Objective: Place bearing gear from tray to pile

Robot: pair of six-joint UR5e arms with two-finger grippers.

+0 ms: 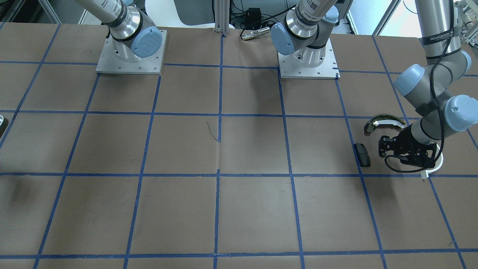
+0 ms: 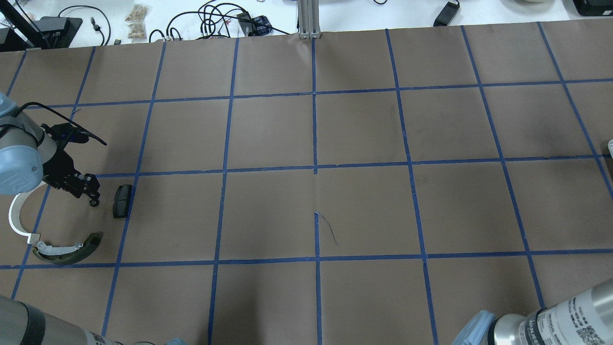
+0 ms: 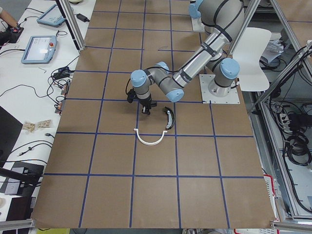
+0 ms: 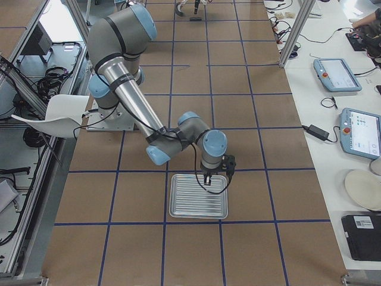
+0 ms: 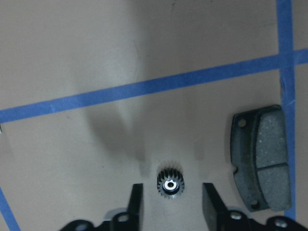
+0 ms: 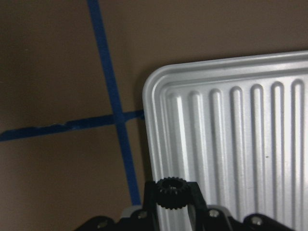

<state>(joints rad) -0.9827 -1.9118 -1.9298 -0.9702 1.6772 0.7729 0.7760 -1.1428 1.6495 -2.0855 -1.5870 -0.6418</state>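
A small black bearing gear (image 5: 169, 184) lies flat on the brown table between the open fingers of my left gripper (image 5: 172, 199), with a gap on each side. It is beside the pile: a black pad (image 5: 260, 159) (image 2: 122, 200), an olive-and-white brake shoe (image 2: 67, 251) and a white half-ring arc (image 2: 17, 218). My left gripper (image 2: 91, 194) hovers low over this spot. My right gripper (image 6: 172, 196) is shut on another black gear (image 6: 171, 188) above the corner of the ribbed metal tray (image 6: 231, 134) (image 4: 198, 204).
Blue tape lines grid the table. The two arm bases (image 1: 130, 52) (image 1: 308, 56) stand at the robot's edge. A small metal cylinder (image 1: 255, 33) and cables lie behind them. Tablets and cables sit on side benches.
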